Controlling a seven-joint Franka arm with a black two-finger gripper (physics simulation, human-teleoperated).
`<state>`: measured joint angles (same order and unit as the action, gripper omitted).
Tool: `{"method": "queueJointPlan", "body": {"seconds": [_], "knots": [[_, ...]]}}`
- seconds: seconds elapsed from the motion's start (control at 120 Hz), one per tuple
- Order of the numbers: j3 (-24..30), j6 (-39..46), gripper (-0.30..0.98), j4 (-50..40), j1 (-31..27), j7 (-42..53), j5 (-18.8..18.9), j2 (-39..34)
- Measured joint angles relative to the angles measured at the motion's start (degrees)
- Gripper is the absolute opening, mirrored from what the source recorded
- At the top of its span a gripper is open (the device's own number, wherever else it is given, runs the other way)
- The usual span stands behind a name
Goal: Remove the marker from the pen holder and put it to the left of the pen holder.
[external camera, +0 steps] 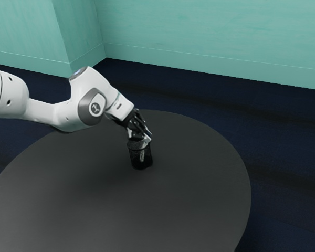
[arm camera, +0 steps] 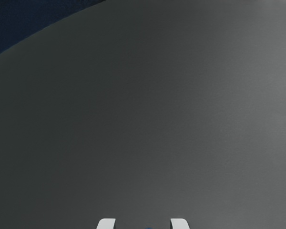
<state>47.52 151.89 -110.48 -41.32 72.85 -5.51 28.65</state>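
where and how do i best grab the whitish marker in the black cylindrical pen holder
Probably by its upper end, coming from above: the pale streak stands roughly upright, with the pen holder's wall around its lower part, though I can't tell whether it is the marker.

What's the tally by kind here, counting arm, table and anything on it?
White-and-grey robot arm with two-finger gripper: 1
Round dark grey table: 1
Black, mesh-like cylindrical pen holder: 1
Total: 3
Not counted: the pale streak at the pen holder; I can't tell whether it is the marker.
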Motion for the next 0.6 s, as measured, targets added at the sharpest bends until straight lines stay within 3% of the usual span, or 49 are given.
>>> {"method": "queueJointPlan", "body": {"seconds": [0.45, 0.6], "knots": [[-0.3, -1.0, -0.07, 0.8, -0.4, -0.4, -2.5, 0.3], [-0.5, -1.9, -0.09, 1.5, -1.2, -0.6, -5.1, -0.1]]}}
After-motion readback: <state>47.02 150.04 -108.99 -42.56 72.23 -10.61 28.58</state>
